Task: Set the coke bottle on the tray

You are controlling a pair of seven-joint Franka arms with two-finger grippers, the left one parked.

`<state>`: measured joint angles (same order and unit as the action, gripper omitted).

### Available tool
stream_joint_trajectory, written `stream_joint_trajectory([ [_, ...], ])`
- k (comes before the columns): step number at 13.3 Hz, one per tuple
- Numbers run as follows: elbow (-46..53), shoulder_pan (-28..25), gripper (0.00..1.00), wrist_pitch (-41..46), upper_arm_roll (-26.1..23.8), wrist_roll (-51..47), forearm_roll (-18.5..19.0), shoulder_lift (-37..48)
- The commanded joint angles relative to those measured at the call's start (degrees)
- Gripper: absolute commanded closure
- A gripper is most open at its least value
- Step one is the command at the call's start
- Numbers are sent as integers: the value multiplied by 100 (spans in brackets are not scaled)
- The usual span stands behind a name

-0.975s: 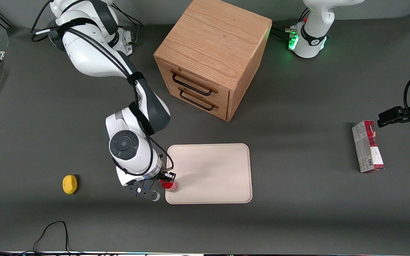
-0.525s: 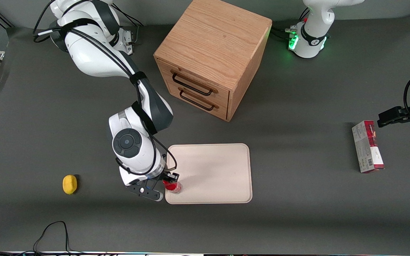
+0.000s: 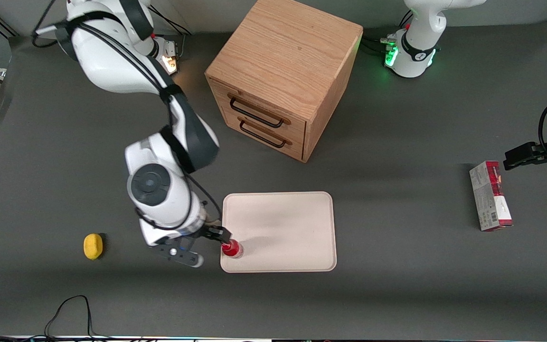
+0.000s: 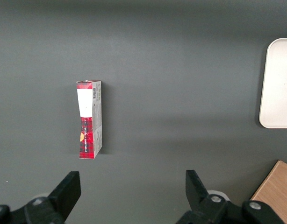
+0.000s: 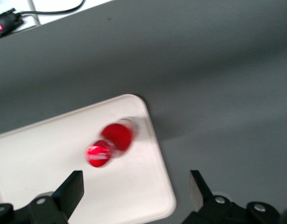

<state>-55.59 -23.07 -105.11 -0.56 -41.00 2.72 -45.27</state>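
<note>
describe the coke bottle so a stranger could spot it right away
Find the cream tray in front of the wooden cabinet. The coke bottle stands on its corner nearest the open hand, the only small red-capped thing there.

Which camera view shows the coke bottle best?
The right wrist view: the coke bottle stands unobstructed on the tray, apart from the open gripper. The front view shows it small, near the tray's corner, beside the gripper. The left wrist view shows only a tray edge.

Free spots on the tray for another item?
Coke bottle stands in the tray corner nearest the lemon, the open gripper crowding that edge. The rest of the tray, toward the carton and cabinet, is bare.
</note>
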Motion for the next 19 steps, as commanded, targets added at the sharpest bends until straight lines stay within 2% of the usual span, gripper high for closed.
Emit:
stream_joint_trajectory([
  [1, -2397, 521, 0, -115, -14, 1124, -279, 1911],
  [3, -3681, 1048, 0, -159, -6, 2179, -421, 3010],
  [5, -4510, 1514, 0, -150, 55, 3059, -543, 3838],
  [7, -5048, 1543, 0, -133, 406, 3658, -562, 4463],
  [9, -5260, 1525, 0, 51, 504, 3959, -553, 4912],
  [13, -5024, 1674, 0, 297, 408, 3846, -562, 5029],
  [15, -4874, 1920, 0, 421, 67, 3854, -562, 5011],
  [19, -4742, 1886, 0, 500, 56, 3872, -562, 4984],
])
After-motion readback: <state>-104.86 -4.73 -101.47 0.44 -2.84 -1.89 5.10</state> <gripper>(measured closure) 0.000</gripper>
